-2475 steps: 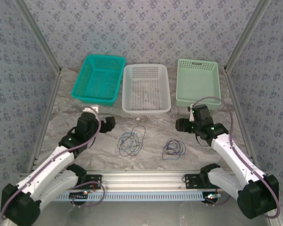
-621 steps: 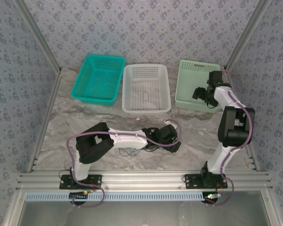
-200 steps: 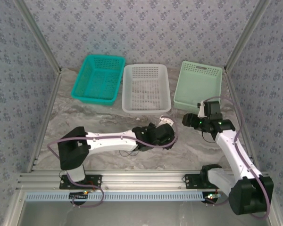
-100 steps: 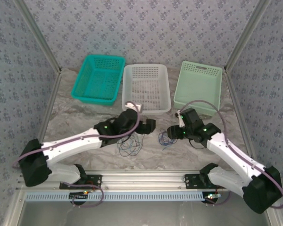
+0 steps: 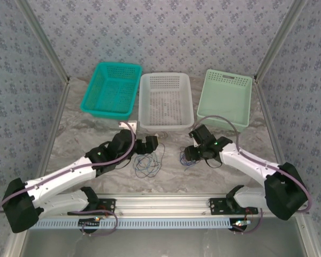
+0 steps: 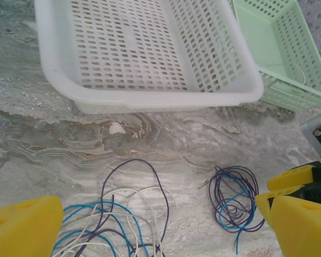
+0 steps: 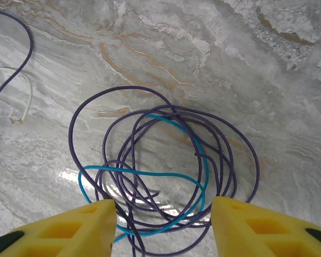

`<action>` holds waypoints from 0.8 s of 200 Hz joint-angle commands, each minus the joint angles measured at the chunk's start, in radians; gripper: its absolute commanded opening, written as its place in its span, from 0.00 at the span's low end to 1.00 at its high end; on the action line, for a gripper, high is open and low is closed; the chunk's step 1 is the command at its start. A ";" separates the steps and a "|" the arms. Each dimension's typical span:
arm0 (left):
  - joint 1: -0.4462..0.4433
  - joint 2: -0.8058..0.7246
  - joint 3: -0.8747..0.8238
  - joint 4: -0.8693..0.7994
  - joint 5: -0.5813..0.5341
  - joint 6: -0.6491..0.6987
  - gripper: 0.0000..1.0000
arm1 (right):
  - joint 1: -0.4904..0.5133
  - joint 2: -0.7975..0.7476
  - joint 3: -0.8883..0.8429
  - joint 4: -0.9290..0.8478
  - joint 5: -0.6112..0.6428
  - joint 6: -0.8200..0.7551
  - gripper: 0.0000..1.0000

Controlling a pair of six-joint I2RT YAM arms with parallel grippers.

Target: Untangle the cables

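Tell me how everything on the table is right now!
left end effector: open, over the loose wires
right end effector: open, straddling the coiled wires
loose wires: white, blue and purple, tangled on the table
coiled wires: purple and teal, tangled on the table
teal basket: empty
white basket: empty
green basket: upright, contents unclear

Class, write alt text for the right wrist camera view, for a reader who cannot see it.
A loose tangle of thin purple and teal wires lies on a marbled tabletop. The right gripper, yellow fingers apart, straddles its near edge.
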 commanded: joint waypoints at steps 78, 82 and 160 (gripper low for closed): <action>0.013 -0.014 -0.031 -0.003 -0.006 -0.024 0.99 | 0.024 -0.100 -0.008 -0.034 0.050 0.025 0.55; 0.014 -0.012 -0.031 -0.002 -0.004 -0.024 1.00 | 0.025 -0.107 -0.008 -0.037 0.044 0.024 0.55; 0.015 0.001 -0.030 0.008 0.012 -0.022 0.99 | 0.042 -0.089 -0.044 -0.019 -0.071 0.001 0.53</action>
